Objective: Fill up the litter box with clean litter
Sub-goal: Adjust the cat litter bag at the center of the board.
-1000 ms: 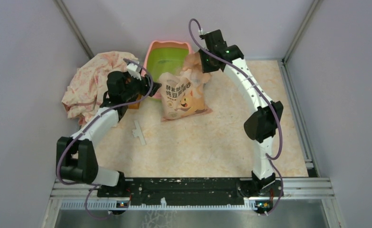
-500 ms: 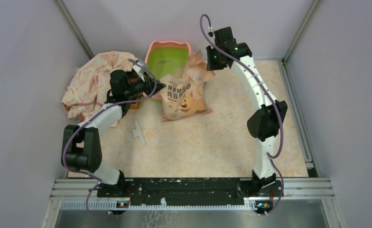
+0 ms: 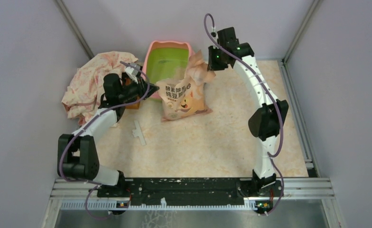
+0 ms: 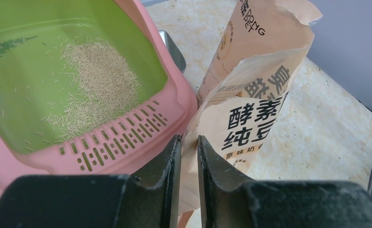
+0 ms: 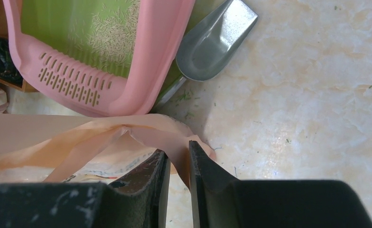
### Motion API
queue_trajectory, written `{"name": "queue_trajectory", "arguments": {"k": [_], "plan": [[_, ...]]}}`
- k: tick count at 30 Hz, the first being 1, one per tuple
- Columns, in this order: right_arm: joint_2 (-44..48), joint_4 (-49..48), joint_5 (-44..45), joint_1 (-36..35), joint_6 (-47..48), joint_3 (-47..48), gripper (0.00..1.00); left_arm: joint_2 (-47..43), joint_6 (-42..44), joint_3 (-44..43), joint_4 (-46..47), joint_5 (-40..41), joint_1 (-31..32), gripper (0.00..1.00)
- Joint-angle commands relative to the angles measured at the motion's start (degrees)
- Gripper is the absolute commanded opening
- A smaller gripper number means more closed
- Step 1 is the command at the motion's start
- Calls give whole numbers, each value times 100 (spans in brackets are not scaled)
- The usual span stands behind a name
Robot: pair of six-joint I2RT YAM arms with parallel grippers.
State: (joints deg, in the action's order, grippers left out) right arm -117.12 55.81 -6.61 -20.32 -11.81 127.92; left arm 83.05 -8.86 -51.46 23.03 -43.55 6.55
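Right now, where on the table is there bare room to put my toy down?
The big bare patch lies between the peach-pink printed bag and the black rail at the arms' bases, right of the small white plastic strip. It's crowded at the back: pink-rimmed green litter box, flowery crumpled cloth, silver metal scoop.

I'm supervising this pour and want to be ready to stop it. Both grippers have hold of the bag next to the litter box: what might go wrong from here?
1. Left gripper and right gripper each pinch only a thin edge of the bag; lifted, its ragged paper may tear or slip out.
2. The bag stands beside the litter box, not over it; tipped early, its contents could land on the table or the scoop.
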Motion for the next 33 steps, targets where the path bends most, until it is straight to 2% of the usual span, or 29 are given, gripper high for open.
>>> {"name": "queue_trajectory", "arguments": {"k": [1,3,5,6,12,18,22,25,26,27,29,33], "plan": [[220,-166,-145,102,-154,279,22,-161,69,-179,-252,-23,-70,24],[290,4,-180,107,-138,404,34,-198,72,-180,-268,-51,-73,24],[531,125,-130,106,-164,418,53,-226,77,-163,-254,-75,-74,25],[662,186,-84,102,-206,412,57,-234,78,-156,-261,-69,-73,25],[1443,570,-367,15,-996,214,60,-247,75,-171,-255,-74,-68,25],[2368,-38,-210,-868,-2388,-1002,60,-202,88,-197,-299,-31,-66,25],[2564,-402,-297,-1236,-3262,-1446,72,-206,81,-163,-302,-3,-75,25],[2491,-596,-139,-1492,-3966,-1699,78,-178,15,-165,-256,-18,-69,25],[2484,-596,214,-1706,-4217,-1729,92,-157,8,-175,-255,-21,-73,25],[2491,-569,580,-1879,-4482,-1739,98,-154,2,-179,-259,-24,-71,25],[2465,-608,1069,-2116,-4947,-1688,98,-158,14,-172,-260,-14,-69,25],[2159,-708,785,-2333,-5574,-1041,98,-114,-10,-208,-250,-44,-70,25]]}}
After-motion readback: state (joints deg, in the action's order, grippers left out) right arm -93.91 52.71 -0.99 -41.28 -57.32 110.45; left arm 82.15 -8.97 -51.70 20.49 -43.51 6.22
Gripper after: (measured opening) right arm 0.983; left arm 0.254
